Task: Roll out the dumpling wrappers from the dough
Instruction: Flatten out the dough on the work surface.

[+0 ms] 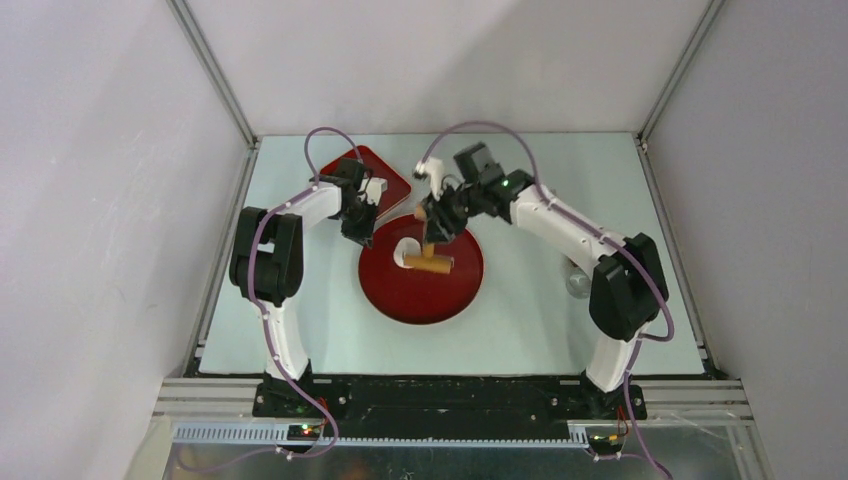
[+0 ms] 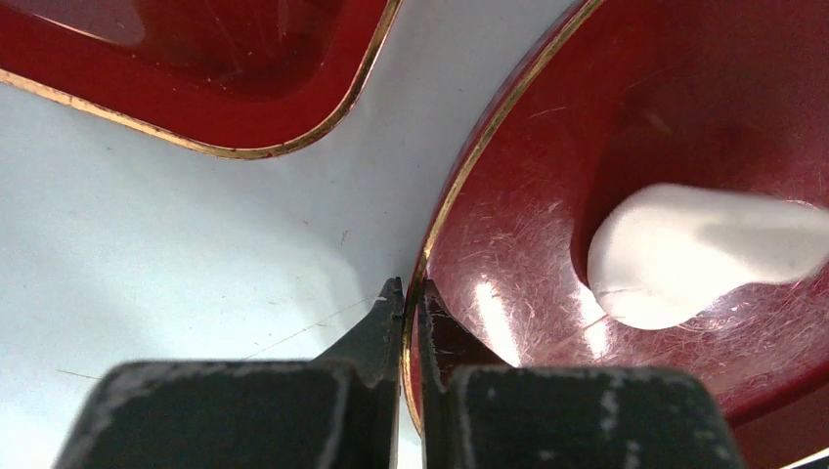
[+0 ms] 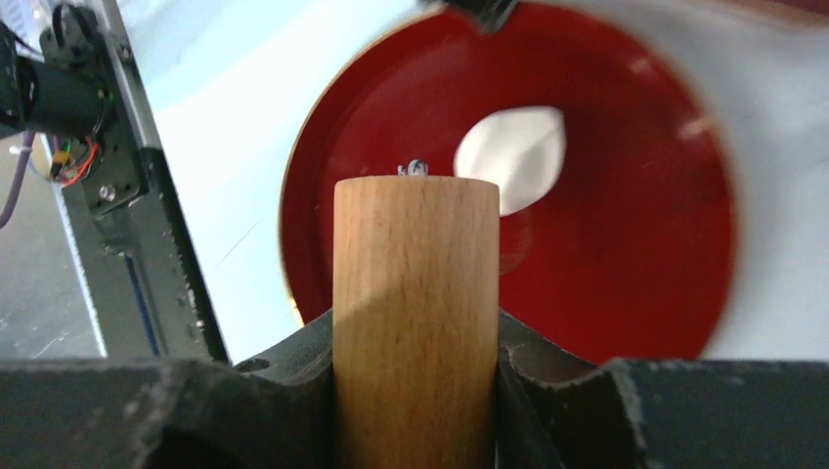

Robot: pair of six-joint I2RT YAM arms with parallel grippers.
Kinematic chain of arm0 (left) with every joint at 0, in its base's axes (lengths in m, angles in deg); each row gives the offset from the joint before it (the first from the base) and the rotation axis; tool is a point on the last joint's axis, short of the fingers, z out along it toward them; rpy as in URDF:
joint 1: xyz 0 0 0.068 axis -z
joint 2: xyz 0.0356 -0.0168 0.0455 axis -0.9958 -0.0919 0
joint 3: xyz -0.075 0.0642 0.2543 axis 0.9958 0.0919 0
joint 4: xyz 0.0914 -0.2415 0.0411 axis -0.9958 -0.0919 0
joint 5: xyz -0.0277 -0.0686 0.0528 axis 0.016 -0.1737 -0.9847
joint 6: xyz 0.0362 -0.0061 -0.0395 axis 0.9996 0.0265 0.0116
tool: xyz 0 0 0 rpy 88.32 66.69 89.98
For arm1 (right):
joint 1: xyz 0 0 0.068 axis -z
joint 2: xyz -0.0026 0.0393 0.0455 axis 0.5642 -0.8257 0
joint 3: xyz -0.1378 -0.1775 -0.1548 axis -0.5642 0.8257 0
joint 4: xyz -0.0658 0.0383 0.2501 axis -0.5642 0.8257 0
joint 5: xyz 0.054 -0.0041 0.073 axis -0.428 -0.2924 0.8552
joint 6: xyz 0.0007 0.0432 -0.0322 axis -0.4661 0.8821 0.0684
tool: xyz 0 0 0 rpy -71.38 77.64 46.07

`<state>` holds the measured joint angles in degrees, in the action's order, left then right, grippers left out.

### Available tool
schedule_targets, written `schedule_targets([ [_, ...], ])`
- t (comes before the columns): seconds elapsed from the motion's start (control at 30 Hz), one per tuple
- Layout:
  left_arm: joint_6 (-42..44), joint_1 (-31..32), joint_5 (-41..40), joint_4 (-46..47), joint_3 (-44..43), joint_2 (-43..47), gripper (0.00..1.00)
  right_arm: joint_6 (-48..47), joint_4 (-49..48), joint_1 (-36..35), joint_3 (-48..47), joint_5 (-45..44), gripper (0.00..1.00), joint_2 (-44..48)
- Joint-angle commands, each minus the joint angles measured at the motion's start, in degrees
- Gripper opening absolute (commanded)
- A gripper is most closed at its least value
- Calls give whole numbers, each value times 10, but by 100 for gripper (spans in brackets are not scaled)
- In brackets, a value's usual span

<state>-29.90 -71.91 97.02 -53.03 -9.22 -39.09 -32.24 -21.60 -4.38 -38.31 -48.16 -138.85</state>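
Observation:
A round red plate (image 1: 455, 290) lies mid-table with a piece of white dough (image 1: 408, 248) on it. The dough is an uneven, curved lump, not a neat disc; no round wrapper shows. My right gripper (image 1: 434, 228) is shut on a wooden rolling pin (image 1: 428, 263), whose lower end rests on the plate beside the dough. In the right wrist view the pin (image 3: 415, 293) fills the gripper (image 3: 415, 337), with the dough (image 3: 513, 156) beyond it. My left gripper (image 1: 360, 235) is shut on the plate's left rim (image 2: 430, 244), one finger on each side; the dough (image 2: 684, 254) lies to its right.
A square red tray (image 1: 385, 170) lies behind the plate, close to my left gripper, and also shows in the left wrist view (image 2: 244, 78). A small white part of my right gripper shows at the back centre. A clear object (image 1: 578, 283) stands by the right arm.

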Motion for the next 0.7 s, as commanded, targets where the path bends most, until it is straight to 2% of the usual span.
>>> schedule_targets([
  [0.0, -3, -5, -9, 17, -9, -20, 0, -106, 92, 30, -131, 41, 0, -24],
  [0.2, -2, -6, -6, 17, -11, -21, 0, -171, 146, 34, -261, 40, 0, -126],
  [0.43, 2, -12, 16, 16, -13, -24, 0, -272, 181, 24, -295, 41, 0, -202],
  [0.67, 4, -13, 22, 16, -13, -24, 0, -312, 165, 11, -300, 39, 0, -215],
])
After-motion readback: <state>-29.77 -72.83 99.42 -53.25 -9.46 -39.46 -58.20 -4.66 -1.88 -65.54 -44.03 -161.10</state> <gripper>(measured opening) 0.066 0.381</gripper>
